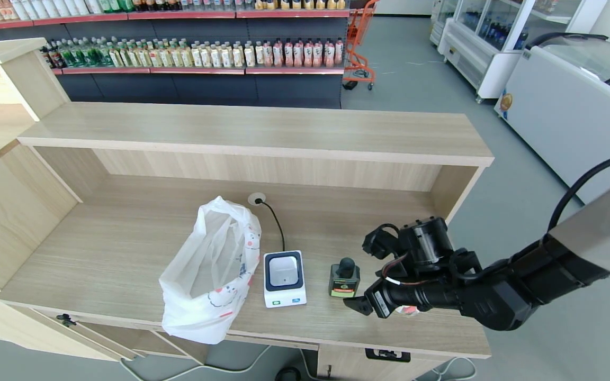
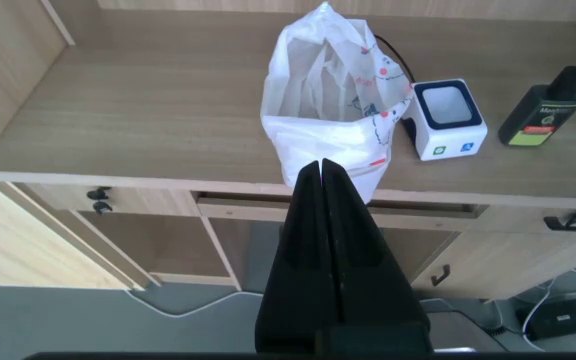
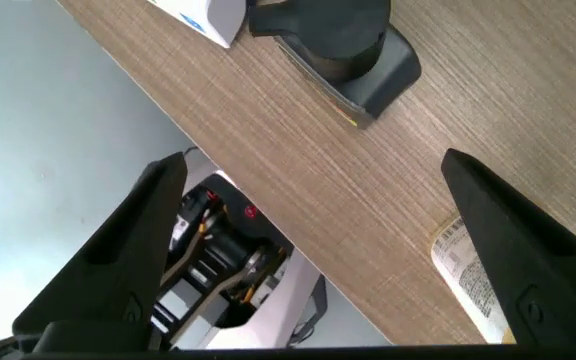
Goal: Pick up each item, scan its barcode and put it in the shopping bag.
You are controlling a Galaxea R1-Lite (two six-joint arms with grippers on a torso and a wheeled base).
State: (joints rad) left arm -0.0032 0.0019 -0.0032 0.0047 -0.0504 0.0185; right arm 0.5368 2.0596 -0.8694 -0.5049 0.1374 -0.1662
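Standing just right of the scanner [image 1: 284, 278], the small dark bottle [image 1: 344, 283] looks rigid and light, so the spread right tool [image 3: 313, 168] should pinch its body.

Right tool [image 3: 310, 168], spread wide, hangs over the counter [image 3: 528, 90] beside a dark bottle [image 3: 340, 38].

A labelled item [image 3: 465, 268] lies under one finger of my right end effector [image 3: 310, 165]. That finger and the picture's edge cover all but a strip of its barcode, so I cannot tell what it is. In the head view my arm hides nearly all of it. Ahead of the end effector, the bottle [image 3: 340, 40] is cut off by the picture's edge and only a corner of the scanner [image 3: 200, 14] shows. The bag [image 1: 207, 275] beyond the scanner is cloudy, and I cannot make out its contents.
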